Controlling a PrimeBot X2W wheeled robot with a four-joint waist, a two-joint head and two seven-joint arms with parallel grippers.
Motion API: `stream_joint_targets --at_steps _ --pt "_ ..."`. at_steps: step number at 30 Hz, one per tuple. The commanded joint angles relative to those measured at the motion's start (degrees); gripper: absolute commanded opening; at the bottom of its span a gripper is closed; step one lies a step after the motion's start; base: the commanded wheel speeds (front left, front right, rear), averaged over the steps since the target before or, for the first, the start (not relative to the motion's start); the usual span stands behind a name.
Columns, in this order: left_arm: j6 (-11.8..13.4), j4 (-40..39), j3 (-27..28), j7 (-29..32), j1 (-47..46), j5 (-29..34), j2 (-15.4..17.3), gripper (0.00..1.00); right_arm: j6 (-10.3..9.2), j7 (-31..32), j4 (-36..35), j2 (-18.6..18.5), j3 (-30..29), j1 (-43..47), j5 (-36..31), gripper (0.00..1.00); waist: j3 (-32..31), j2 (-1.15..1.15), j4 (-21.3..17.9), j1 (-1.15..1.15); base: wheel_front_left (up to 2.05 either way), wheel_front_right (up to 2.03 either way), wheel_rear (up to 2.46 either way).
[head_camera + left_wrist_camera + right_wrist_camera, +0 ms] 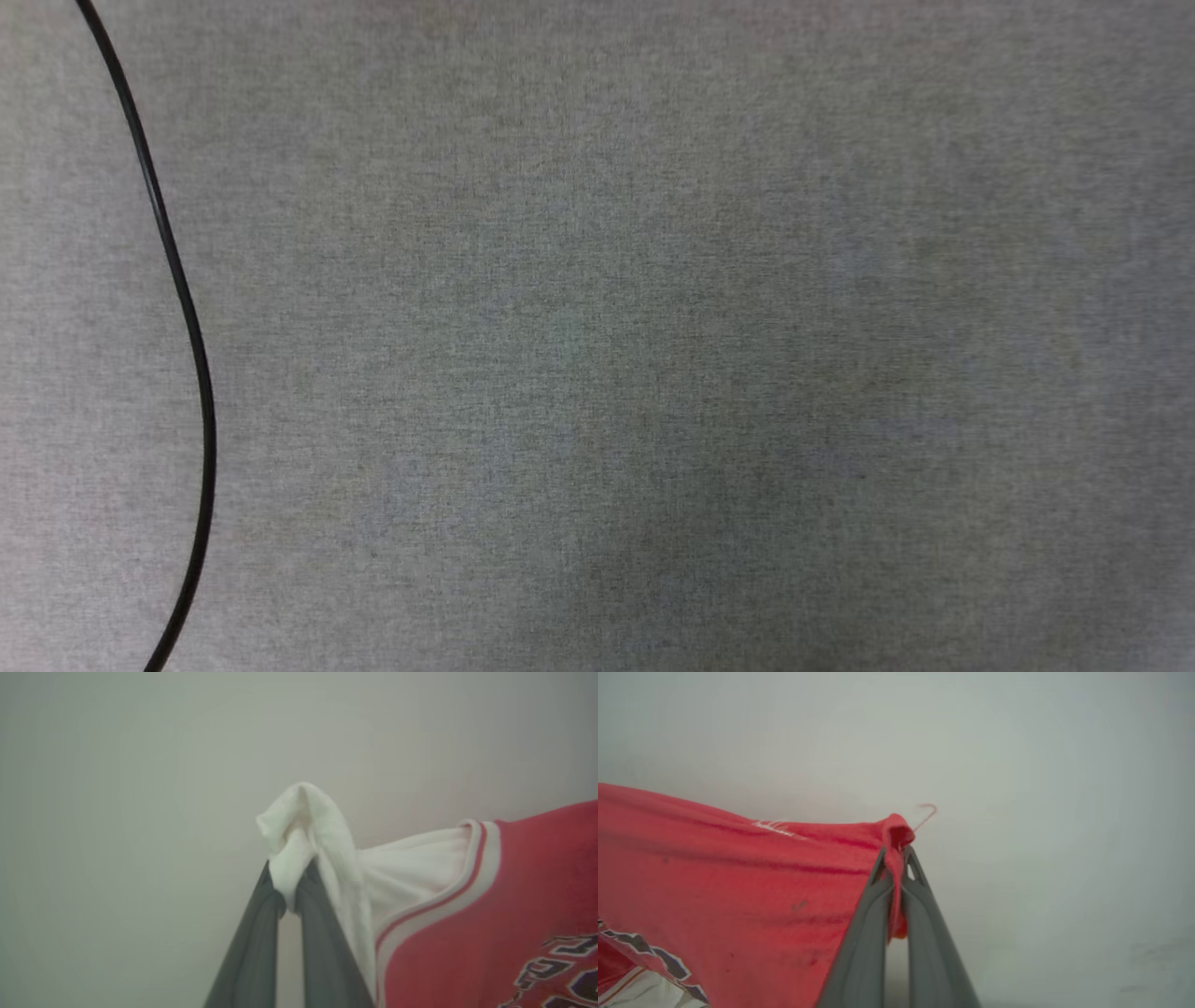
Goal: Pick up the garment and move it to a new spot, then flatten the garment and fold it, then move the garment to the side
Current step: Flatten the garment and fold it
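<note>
Left wrist view: left tool [290, 875] pinches shirt [490, 896] by white sleeve, right tool [896, 855] pinches a red corner; shirt spans between both tools.

1. Red jersey T-shirt with white short sleeves [514, 882]: sleeve fold nipped between the fingers of the left pincer [289, 873], bunched just beyond its tips; body spread to that pincer's right.
2. Same T-shirt: edge fold nipped between the fingers of the right pincer [895, 856]; body spread to its left.
3. Thin black cable [187, 327]: on the grey woven-cloth bench [653, 327], along the head view's left side, top edge to bottom.
</note>
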Motion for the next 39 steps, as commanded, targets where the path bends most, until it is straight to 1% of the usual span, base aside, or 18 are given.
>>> stream_joint_targets --at_steps 1,4,9,13,16,21,27,32,37,39 --pt "0.08 0.79 0.25 -0.38 0.55 -0.21 0.25 0.00 -0.18 -0.48 0.98 -0.24 0.35 -0.75 -0.06 0.00 1.53 0.00 0.39 -0.02 0.00 0.00 0.00" --pt "-0.20 2.92 0.61 -1.01 2.15 -1.72 -0.22 0.00 -0.17 -1.58 3.23 0.57 1.66 -0.32 0.76 0.00 2.68 0.00 0.48 -0.02 0.00 0.00 0.00" --pt "-0.72 5.02 1.15 -1.92 7.36 -5.33 -1.36 0.00 -0.17 -3.71 6.36 1.50 4.26 4.25 3.85 0.00 2.57 0.00 0.39 -0.02 0.00 0.00 0.00" --pt "-0.84 4.41 0.63 -2.30 16.56 -8.96 -2.14 0.00 -0.17 -5.76 7.88 1.53 7.46 11.42 6.40 0.00 0.02 0.00 0.17 -0.02 0.00 0.00 0.00" --pt "-0.86 2.23 -0.09 -2.43 24.47 -12.11 -1.54 0.00 -0.17 -7.41 8.08 0.82 9.15 18.09 8.73 0.00 -2.65 0.00 0.23 -0.02 0.00 0.00 0.00" --pt "-0.84 -2.97 -0.39 -2.48 39.61 -16.17 -1.69 0.00 -0.17 -9.72 7.89 -0.57 10.78 30.16 12.94 0.00 -8.06 0.00 0.88 -0.02 0.00 0.00 0.00" --pt "-0.77 -9.39 2.24 -2.49 56.20 -16.79 -1.60 0.00 -0.24 -10.64 7.16 -2.50 10.36 43.35 17.39 0.00 -14.87 0.00 1.66 -0.02 0.00 0.00 0.00" --pt "0.24 -13.65 3.67 -2.50 68.25 -17.25 -1.84 0.00 -0.43 -12.62 5.95 -3.85 8.33 53.61 18.81 0.00 -21.23 0.00 2.73 -0.02 0.00 0.00 0.00" --pt "1.85 -17.32 4.42 -2.50 79.19 -18.32 -1.80 0.00 -0.47 -14.29 3.87 -2.90 4.72 65.03 19.94 0.00 -26.94 0.00 3.30 -0.02 0.00 0.00 0.00" --pt "2.71 -19.14 4.46 -2.23 82.88 -18.59 -1.27 0.00 -0.52 -14.39 2.50 -2.57 2.97 69.31 19.94 0.00 -28.66 0.00 3.38 -0.02 0.00 0.00 0.00"
